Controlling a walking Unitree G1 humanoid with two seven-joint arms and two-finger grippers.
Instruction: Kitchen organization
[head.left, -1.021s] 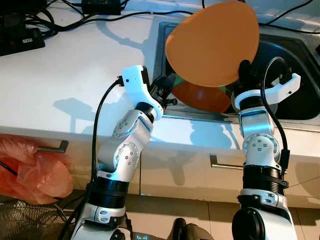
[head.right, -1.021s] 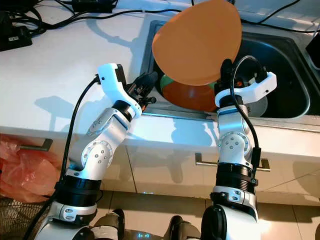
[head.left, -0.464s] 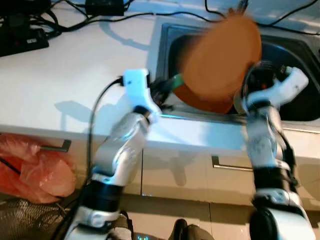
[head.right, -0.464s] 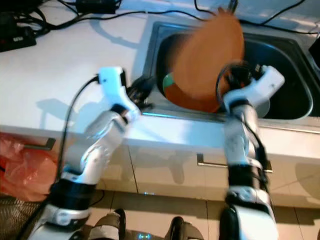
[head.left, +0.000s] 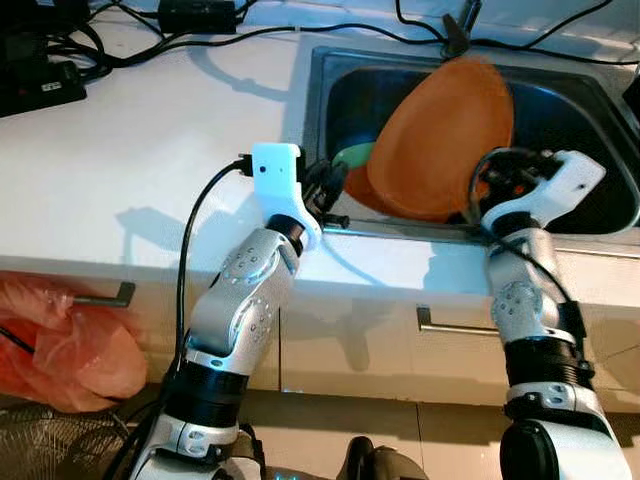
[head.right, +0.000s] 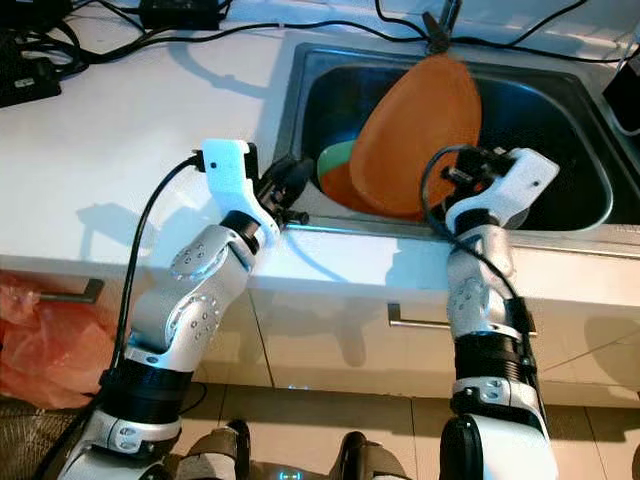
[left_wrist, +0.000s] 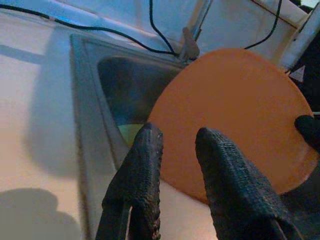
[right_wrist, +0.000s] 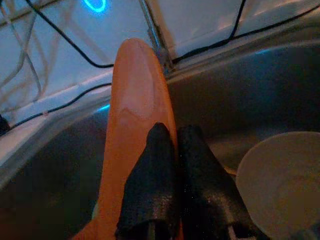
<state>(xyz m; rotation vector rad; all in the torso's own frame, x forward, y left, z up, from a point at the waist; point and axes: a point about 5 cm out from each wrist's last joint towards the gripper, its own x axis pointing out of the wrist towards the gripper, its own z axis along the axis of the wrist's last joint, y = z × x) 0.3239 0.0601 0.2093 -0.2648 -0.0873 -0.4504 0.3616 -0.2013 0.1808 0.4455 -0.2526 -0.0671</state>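
I'm looking down at a white countertop (head.left: 120, 150) that takes up the left and centre of the frame, with black cables (head.left: 150, 35) and a power brick trailing along the upper left. At the lower left a crumpled orange plastic bag (head.left: 60, 340) hangs by a drawer handle (head.left: 100, 296). My left arm rises through the lower centre, and the left gripper (head.left: 328, 190) sits just at the near left rim of the steel sink (head.left: 320, 110), fingers (left_wrist: 145, 165) spread with a gap between them and nothing held; through the wrist camera they point toward the plate. In the upper right of the frame the orange plate (head.left: 440, 140) stands tilted on edge inside the sink basin, leaning over another orange dish (head.left: 362, 188) and a green item (head.left: 350, 155) beneath it. My right gripper (head.left: 490, 185) is at the plate's lower right rim, its fingers (right_wrist: 155, 170) pressed together on the plate's edge. A pale round bowl (right_wrist: 277, 175) lies on the sink floor beside that gripper, seen from the right wrist
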